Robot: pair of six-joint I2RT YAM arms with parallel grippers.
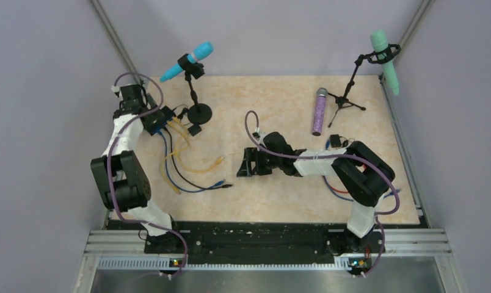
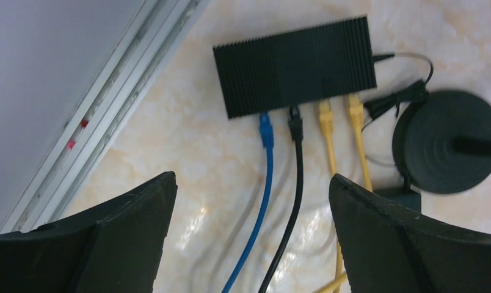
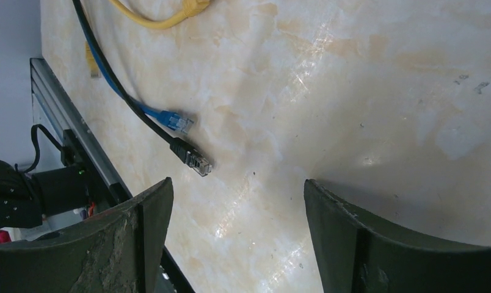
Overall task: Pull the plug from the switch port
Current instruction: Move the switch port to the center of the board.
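The switch [image 2: 295,73] is a flat black ribbed box by the left wall rail. Four plugs sit in its near edge: blue [image 2: 266,131], black [image 2: 295,125] and two yellow [image 2: 325,119]. My left gripper [image 2: 252,183] hangs open above the cables just short of the switch, and the blue and black leads run between its fingers untouched. From above, the left gripper [image 1: 152,115] partly covers the switch [image 1: 167,115]. My right gripper [image 1: 243,165] stands open over bare table mid-field, holding nothing.
Loose cable ends lie on the table: a black plug [image 3: 194,160], a blue plug [image 3: 179,122] and a yellow one [image 3: 191,7]. A round mic stand base [image 2: 447,140] sits right of the switch. A purple microphone [image 1: 319,111] and a tripod stand [image 1: 347,101] are at the back right.
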